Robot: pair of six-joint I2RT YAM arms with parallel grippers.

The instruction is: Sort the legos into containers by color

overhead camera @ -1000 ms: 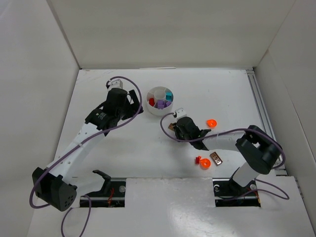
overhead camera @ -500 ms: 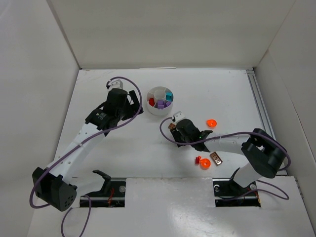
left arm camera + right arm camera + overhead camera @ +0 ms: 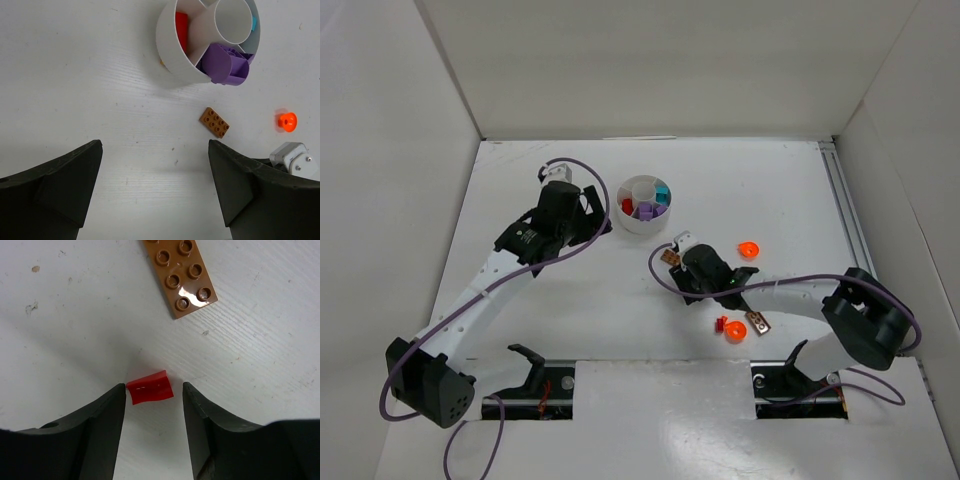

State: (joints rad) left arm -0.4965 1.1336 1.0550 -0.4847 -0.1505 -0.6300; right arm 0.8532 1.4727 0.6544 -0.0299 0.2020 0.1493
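A tiny red lego (image 3: 150, 387) lies on the table between the fingers of my right gripper (image 3: 153, 386). The jaws stand open; the left fingertip touches the piece and the right one is apart from it. Just ahead lies a brown brick (image 3: 182, 275). From above, the right gripper (image 3: 680, 267) sits beside that brown brick (image 3: 670, 256), and the red piece is hidden. The white dish (image 3: 645, 222) holds red, purple and teal pieces in its containers. My left gripper (image 3: 595, 218) hovers open and empty left of the dish (image 3: 167, 55).
More legos lie loose: an orange piece (image 3: 748, 249), a red and an orange piece together (image 3: 730, 328), and a second brown brick (image 3: 758, 321). White walls enclose the table on three sides. Purple cables trail from both arms.
The right jaws have widened around the red piece, and the right arm's elbow has swung to the right. The left arm has barely moved.
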